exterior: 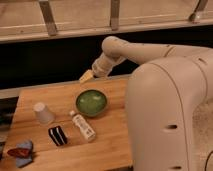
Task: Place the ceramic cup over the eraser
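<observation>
The ceramic cup (44,113), small and white, stands upside down on the left part of the wooden table (50,95). In front of it, a little to the right, lies the eraser (57,135), a black block with white stripes. My gripper (86,76) hangs in the air above the table's back edge, behind the green bowl and well to the right of the cup. It is open and holds nothing. The arm reaches to it from the robot's white body on the right.
A green bowl (91,102) sits mid-table below the gripper. A slim white labelled bottle (83,126) lies between the bowl and the eraser. Blue-and-red flat pieces (20,152) lie at the front left corner. The robot's body (165,120) hides the table's right side.
</observation>
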### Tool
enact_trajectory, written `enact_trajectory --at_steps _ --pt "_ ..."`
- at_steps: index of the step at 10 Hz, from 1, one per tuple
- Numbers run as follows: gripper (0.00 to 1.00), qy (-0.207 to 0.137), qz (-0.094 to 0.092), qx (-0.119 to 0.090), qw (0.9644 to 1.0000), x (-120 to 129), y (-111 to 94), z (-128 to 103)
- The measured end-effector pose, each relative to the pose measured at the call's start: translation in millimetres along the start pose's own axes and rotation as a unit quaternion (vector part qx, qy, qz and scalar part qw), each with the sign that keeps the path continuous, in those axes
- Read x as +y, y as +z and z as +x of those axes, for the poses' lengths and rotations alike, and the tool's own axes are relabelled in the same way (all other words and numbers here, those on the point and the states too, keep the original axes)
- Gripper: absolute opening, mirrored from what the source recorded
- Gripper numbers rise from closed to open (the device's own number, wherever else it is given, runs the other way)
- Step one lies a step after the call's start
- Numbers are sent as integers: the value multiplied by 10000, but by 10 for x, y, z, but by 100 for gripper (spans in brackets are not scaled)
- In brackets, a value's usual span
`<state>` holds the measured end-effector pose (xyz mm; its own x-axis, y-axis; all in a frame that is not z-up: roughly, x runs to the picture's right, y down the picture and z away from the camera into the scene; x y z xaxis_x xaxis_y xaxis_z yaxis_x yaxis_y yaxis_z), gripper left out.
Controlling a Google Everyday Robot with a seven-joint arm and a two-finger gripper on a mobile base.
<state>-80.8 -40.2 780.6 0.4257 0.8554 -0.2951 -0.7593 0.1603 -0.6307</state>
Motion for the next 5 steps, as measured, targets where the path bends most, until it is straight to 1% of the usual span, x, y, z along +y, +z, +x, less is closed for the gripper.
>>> enact_trajectory --at_steps 2,4,5 --pt "80 -212 -84 76 9997 207 90 -27" --pt "80 -479 -304 125 9983 516 284 -163" --pt "80 -581 -404 126 9974 632 359 -224"
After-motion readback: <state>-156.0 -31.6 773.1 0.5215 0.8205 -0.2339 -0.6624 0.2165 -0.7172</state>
